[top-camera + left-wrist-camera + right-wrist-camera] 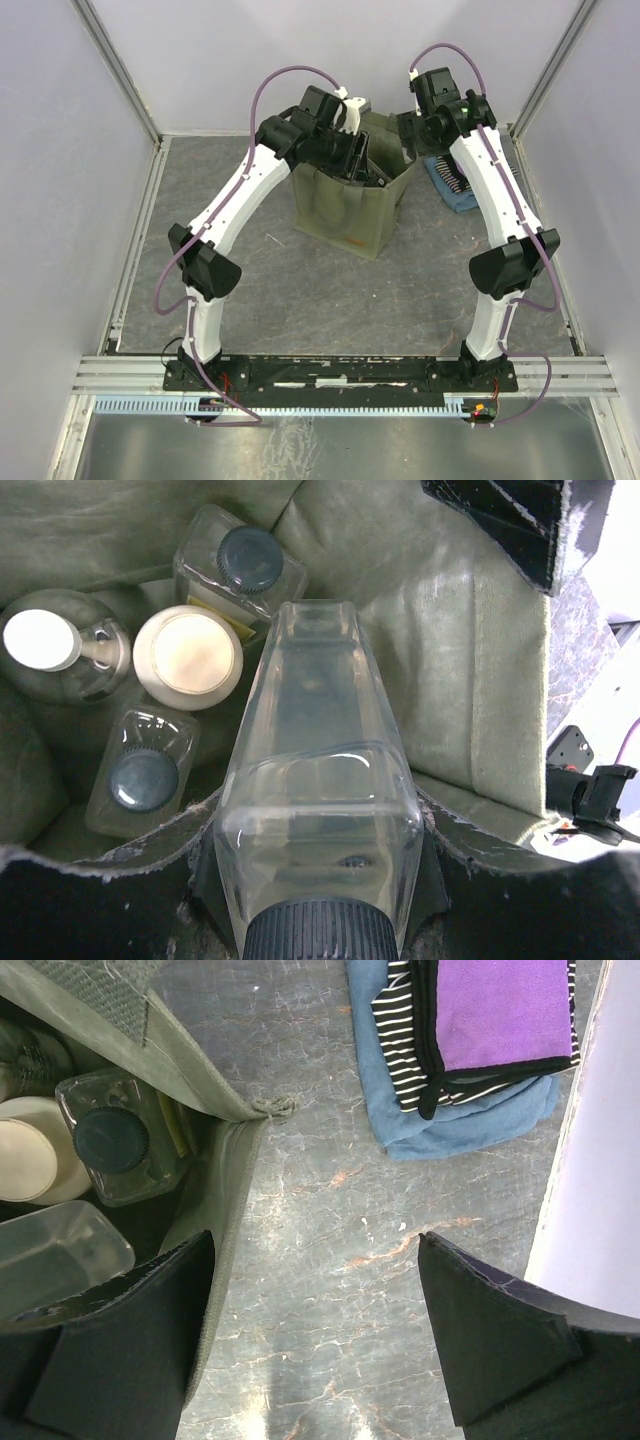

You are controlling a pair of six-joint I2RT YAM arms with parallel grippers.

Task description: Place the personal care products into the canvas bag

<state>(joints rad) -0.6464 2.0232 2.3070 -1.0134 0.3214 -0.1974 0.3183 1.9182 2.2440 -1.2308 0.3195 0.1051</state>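
Left wrist view: shows the left end effector clamped across the last clear bottle, just below its dark cap, at the mouth of the canvas bag. Looks rigid, light, slick-walled; best held on the 2 flat sides. Points base-first into the bag, long axis along the fingers, cap toward the wrist. Hangs above 4 other products inside. Right wrist view: right end effector spread wide, holding nothing, by the bag's right wall.

Canvas bag: matt, woven olive cloth. Clear bottle: glossy transparent plastic, with a ribbed dark cap. Round jar: smooth cream lid, satin finish. Bench: grey, veined, stone-like surface with a slight sheen. Folded cloth: soft, matt purple fabric.
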